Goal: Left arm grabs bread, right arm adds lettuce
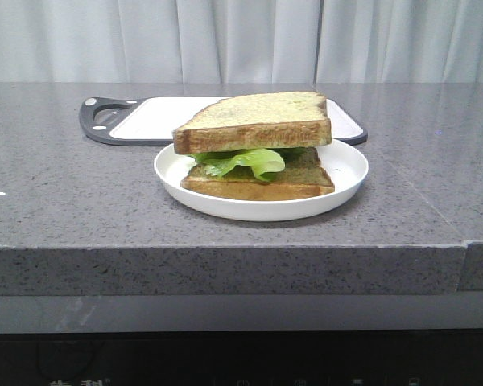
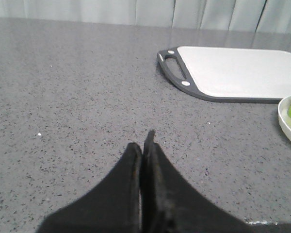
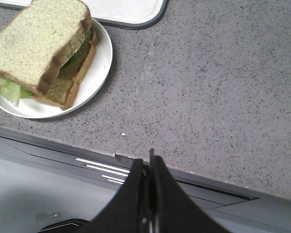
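Note:
A thick toasted bread slice (image 1: pixel 258 119) lies on top of a green lettuce leaf (image 1: pixel 245 162), which rests on a lower slice (image 1: pixel 262 183) in a white plate (image 1: pixel 346 170). The stack also shows in the right wrist view, with the top bread (image 3: pixel 36 39) tilted over the lettuce (image 3: pixel 12 91). Neither arm shows in the front view. My left gripper (image 2: pixel 143 143) is shut and empty over bare counter, left of the plate (image 2: pixel 288 124). My right gripper (image 3: pixel 148 162) is shut and empty at the counter's front edge, away from the plate (image 3: pixel 94 73).
A white cutting board with a dark grey rim and handle (image 1: pixel 113 121) lies behind the plate; it also shows in the left wrist view (image 2: pixel 233 73). The grey speckled counter (image 1: pixel 64 201) ends in a front edge (image 1: pixel 225 269). Pale curtains hang behind.

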Controlling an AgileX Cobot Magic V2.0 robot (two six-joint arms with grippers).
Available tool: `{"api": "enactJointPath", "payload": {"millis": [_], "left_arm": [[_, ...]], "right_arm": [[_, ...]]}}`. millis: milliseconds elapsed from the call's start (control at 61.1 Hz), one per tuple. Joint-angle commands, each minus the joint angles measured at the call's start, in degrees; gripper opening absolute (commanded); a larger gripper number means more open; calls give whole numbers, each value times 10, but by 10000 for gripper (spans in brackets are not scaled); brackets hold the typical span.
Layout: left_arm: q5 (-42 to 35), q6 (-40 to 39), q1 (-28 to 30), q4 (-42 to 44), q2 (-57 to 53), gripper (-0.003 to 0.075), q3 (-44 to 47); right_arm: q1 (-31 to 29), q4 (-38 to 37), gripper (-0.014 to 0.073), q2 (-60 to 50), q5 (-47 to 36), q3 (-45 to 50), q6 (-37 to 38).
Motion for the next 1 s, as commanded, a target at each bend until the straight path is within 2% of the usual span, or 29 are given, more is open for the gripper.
{"api": "enactJointPath", "payload": {"millis": [0, 262, 376, 834, 916, 981], "left_arm": [[-85, -4, 6, -7, -34, -20, 16], [-158, -4, 22, -1, -125, -20, 98], [-194, -4, 24, -1, -123, -20, 118], [-192, -4, 24, -2, -122, -20, 119], [-196, -7, 24, 26, -122, -20, 119], [-199, -39, 24, 64, -122, -20, 119]], "right_arm": [[-3, 0, -117, 1, -31, -13, 0], [-3, 0, -117, 1, -31, -13, 0], [-3, 0, -117, 1, -31, -13, 0], [-3, 0, -117, 1, -31, -13, 0], [-3, 0, -117, 1, -31, -13, 0], [-3, 0, -117, 1, -31, -13, 0]]}}
